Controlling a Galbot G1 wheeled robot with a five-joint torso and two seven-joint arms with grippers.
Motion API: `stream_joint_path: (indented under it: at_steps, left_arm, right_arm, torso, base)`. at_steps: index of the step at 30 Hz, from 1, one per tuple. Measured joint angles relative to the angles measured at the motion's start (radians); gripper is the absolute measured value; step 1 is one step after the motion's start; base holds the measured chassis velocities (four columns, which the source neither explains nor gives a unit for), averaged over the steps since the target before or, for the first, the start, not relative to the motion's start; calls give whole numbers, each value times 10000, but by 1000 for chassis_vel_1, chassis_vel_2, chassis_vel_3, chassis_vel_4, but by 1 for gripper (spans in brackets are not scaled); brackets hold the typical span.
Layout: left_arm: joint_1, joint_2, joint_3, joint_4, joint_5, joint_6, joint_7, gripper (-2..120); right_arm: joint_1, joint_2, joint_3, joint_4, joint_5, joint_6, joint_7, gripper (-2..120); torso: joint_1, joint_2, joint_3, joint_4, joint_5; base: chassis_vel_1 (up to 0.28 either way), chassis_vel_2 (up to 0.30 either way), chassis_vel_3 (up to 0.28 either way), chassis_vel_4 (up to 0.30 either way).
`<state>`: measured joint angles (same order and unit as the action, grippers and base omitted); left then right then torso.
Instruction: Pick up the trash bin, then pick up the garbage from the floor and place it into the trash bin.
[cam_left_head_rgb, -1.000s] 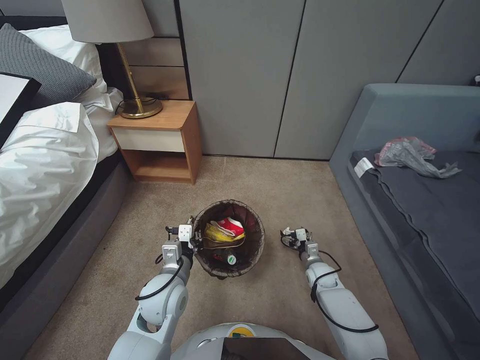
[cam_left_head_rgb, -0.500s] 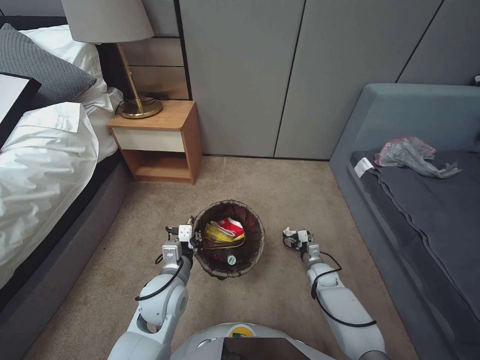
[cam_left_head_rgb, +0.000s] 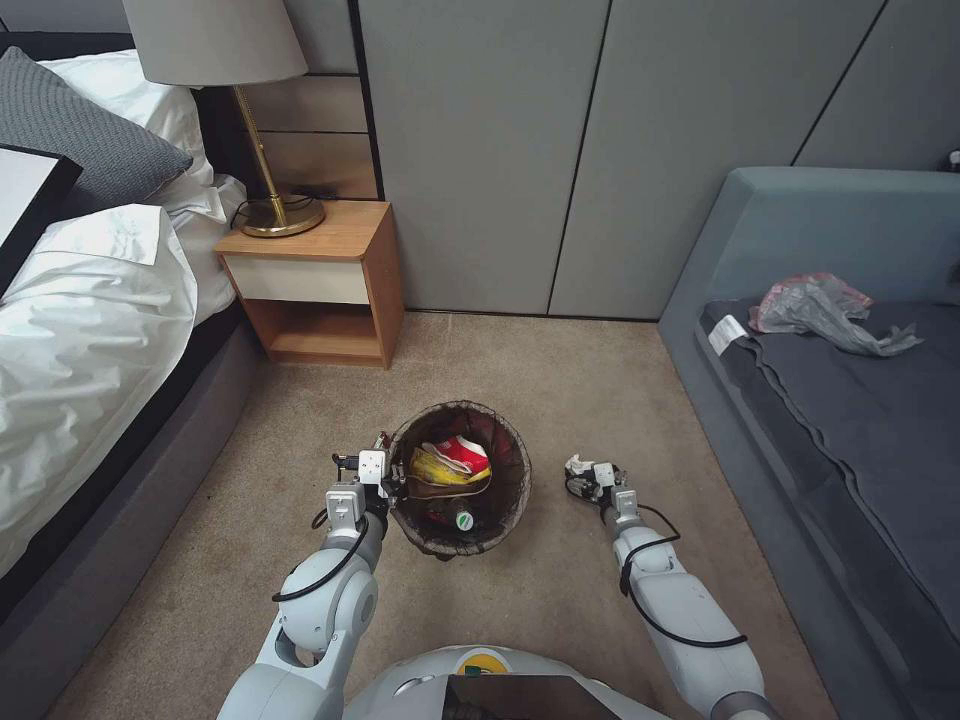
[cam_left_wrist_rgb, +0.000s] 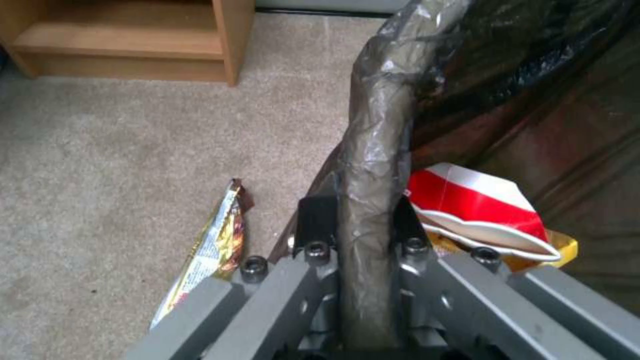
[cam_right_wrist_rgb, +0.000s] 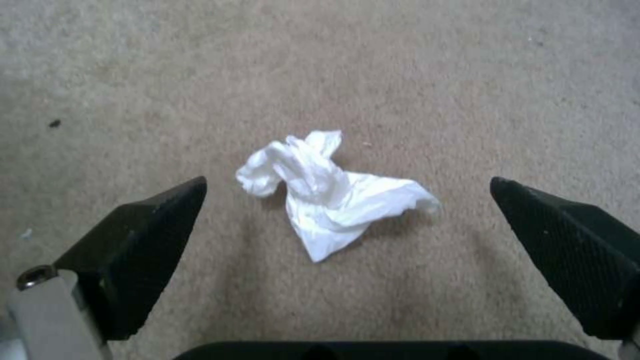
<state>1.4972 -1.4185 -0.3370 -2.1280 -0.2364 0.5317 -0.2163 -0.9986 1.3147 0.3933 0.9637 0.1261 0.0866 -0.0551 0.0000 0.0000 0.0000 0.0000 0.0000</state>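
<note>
The trash bin (cam_left_head_rgb: 510, 478), round and lined with a dark bag, stands on the carpet in front of me. My left gripper (cam_left_head_rgb: 388, 482) is shut on its near-left rim; in the left wrist view the fingers (cam_left_wrist_rgb: 313, 220) clamp the bag-covered rim (cam_left_wrist_rgb: 373, 150). Inside lie a red-and-white cup (cam_left_head_rgb: 462, 452), a yellow wrapper (cam_left_head_rgb: 432, 468) and a bottle with a green cap (cam_left_head_rgb: 464, 520). A snack wrapper (cam_left_wrist_rgb: 213, 245) lies on the floor beside the bin. My right gripper (cam_left_head_rgb: 582, 480) stands open just above a white wad (cam_right_wrist_rgb: 327, 192), which sits between its fingers (cam_right_wrist_rgb: 143, 235).
A wooden nightstand (cam_left_head_rgb: 320, 280) with a lamp stands at the back left beside the bed (cam_left_head_rgb: 90, 330). A grey sofa (cam_left_head_rgb: 760, 250) runs along the right. Beige carpet (cam_left_head_rgb: 560, 390) lies open around the bin, with grey wall panels behind.
My right arm has moved down slightly, lowering its gripper toward the floor. The bin and left gripper have not moved.
</note>
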Motion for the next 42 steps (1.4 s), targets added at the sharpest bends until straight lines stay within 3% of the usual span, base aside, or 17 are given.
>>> stream_joint_path:
  at_steps: [26,33,42]
  left_arm:
    - [-4,-11,3,41,18,-5,11,2]
    - [12,-16,0,22,26,-5,13,2]
    - [81,-36,11,-37,87,-26,20,2]
  right_arm:
    - [502,60,-88,-654,-129,-125,-125,99]
    - [612,90,-42,-1007,-223,-69,-163,79]
    - [870,147,25,-1621,-376,282,-466,43]
  torso:
    - [0,0,-1,0,0]
    - [0,0,-1,1,0]
    - [0,0,-1,0,1]
  base:
    - [0,0,0,0]
    - [0,0,0,0]
    - [0,0,0,0]
